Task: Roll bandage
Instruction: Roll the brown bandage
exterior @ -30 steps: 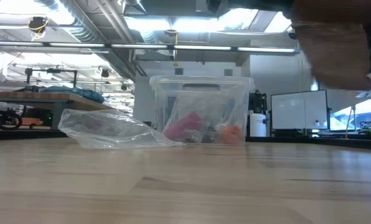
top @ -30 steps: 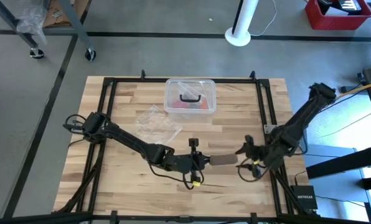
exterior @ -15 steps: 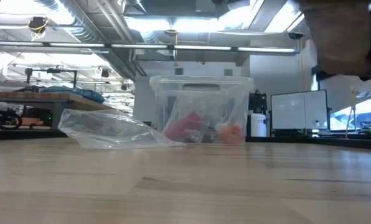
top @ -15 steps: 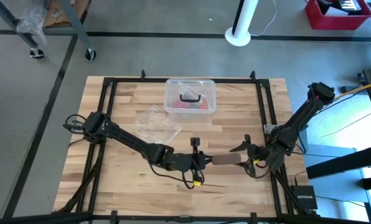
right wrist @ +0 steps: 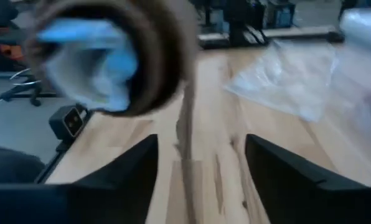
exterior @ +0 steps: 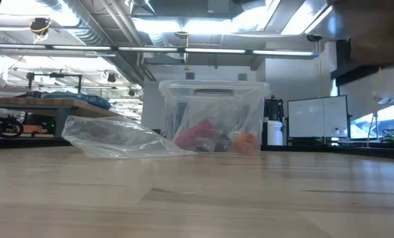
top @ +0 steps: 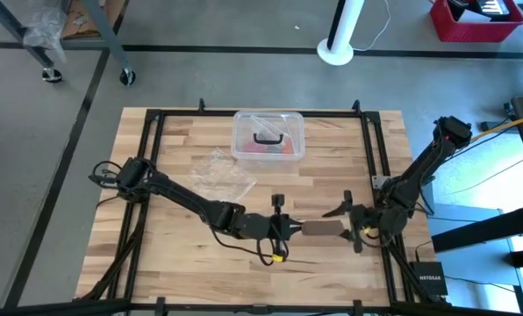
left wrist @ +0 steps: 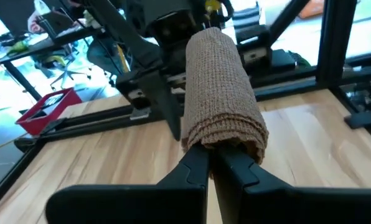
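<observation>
The bandage [top: 321, 228] is a dull brown roll, held level above the table right of centre. It also shows in the left wrist view [left wrist: 220, 93] and as a brown blur at the top of the low view [exterior: 372, 30]. My left gripper [top: 290, 228] is shut on the roll's left end. My right gripper [top: 345, 226] is open at the roll's right end, one finger on the far side and one on the near side. In the right wrist view the roll's round end [right wrist: 111, 56] faces the open gripper [right wrist: 201, 162], apart from both fingers. My left gripper holds the roll at its left end [left wrist: 226, 144], where the wound layers show. The two fingers [left wrist: 198, 168] lie close together and run in under and into that end, so their tips are hidden. They come level from the table's left, along the roll. The roll sticks out beyond them, clear of the table.
A clear plastic box with a black handle [top: 268, 136] stands at the table's far middle, and it shows in the low view [exterior: 213, 119]. A clear thin plastic bag [top: 219, 174] lies left of it. A black frame rail [top: 371, 158] runs along the right side.
My left gripper has carried the roll a little toward the table's right edge. My right gripper has risen a little. In the low view the brown roll has gone up and toward the picture's corner.
</observation>
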